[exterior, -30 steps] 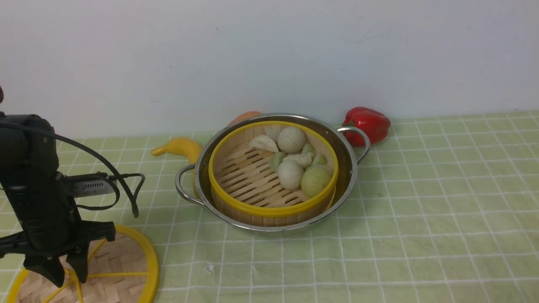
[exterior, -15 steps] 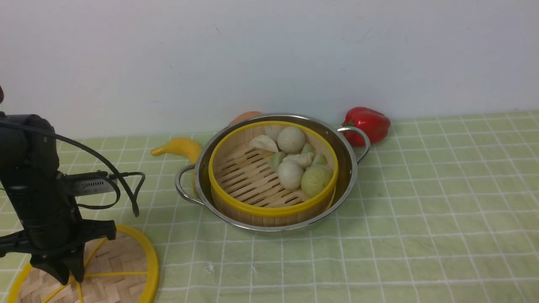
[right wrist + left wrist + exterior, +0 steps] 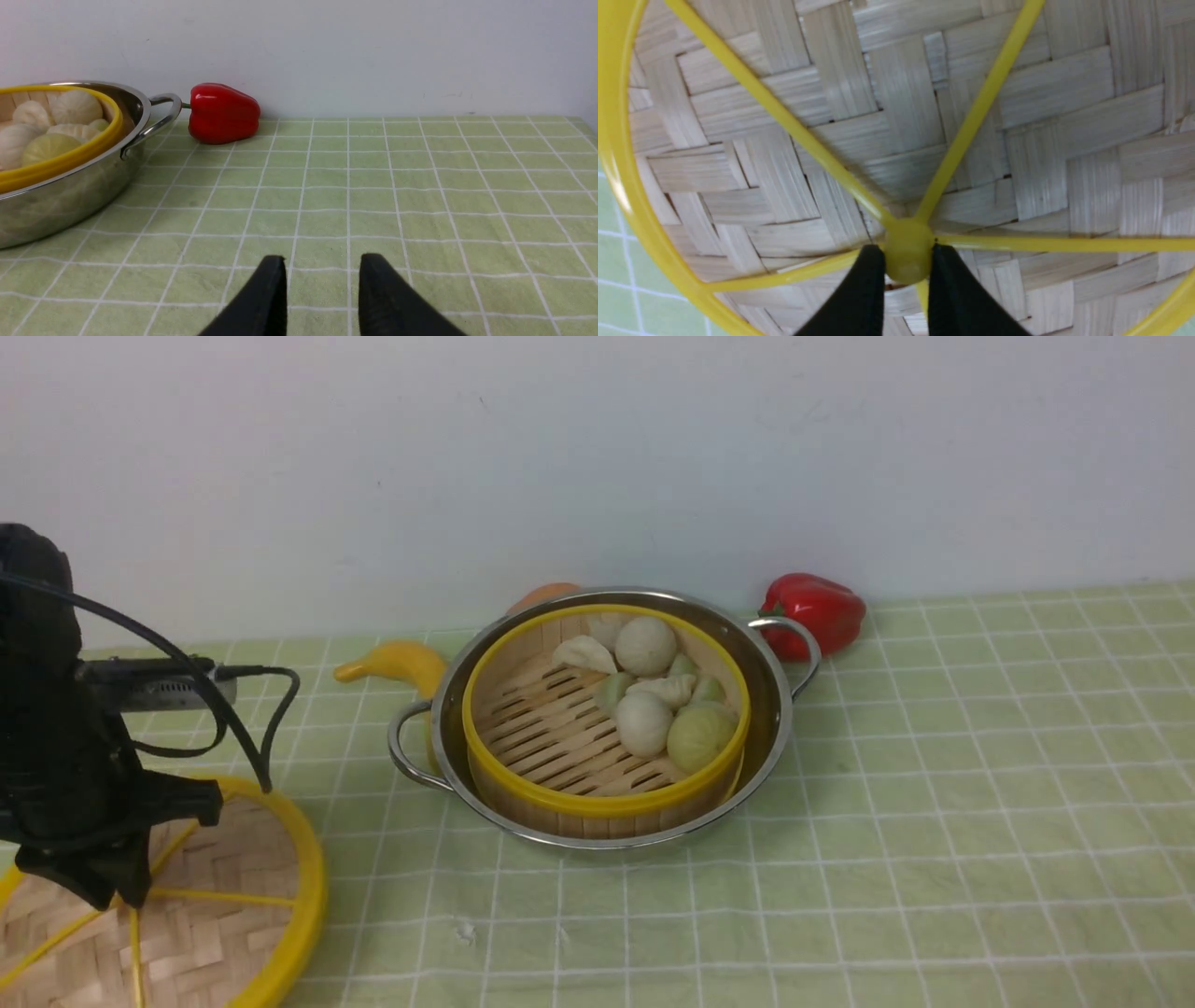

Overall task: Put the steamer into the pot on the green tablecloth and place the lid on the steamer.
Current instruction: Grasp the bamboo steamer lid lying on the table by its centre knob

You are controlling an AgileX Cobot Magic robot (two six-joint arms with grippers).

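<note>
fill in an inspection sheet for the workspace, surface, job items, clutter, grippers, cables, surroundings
Surface: green gridded cloth, slightly wrinkled, with a small pale mark near the front.
Job items: steamer sits inside the pot, dumplings and buns in it; lid not on it, held by its hub.
Clutter: yellow banana, red pepper and an orange item, partly hidden, around the pot.
Grippers: left gripper closed on the lid's hub; right gripper open, nothing between its fingers.
Cables: black cables loop beside the left arm.
Surroundings: plain pale wall behind the cloth.
</note>
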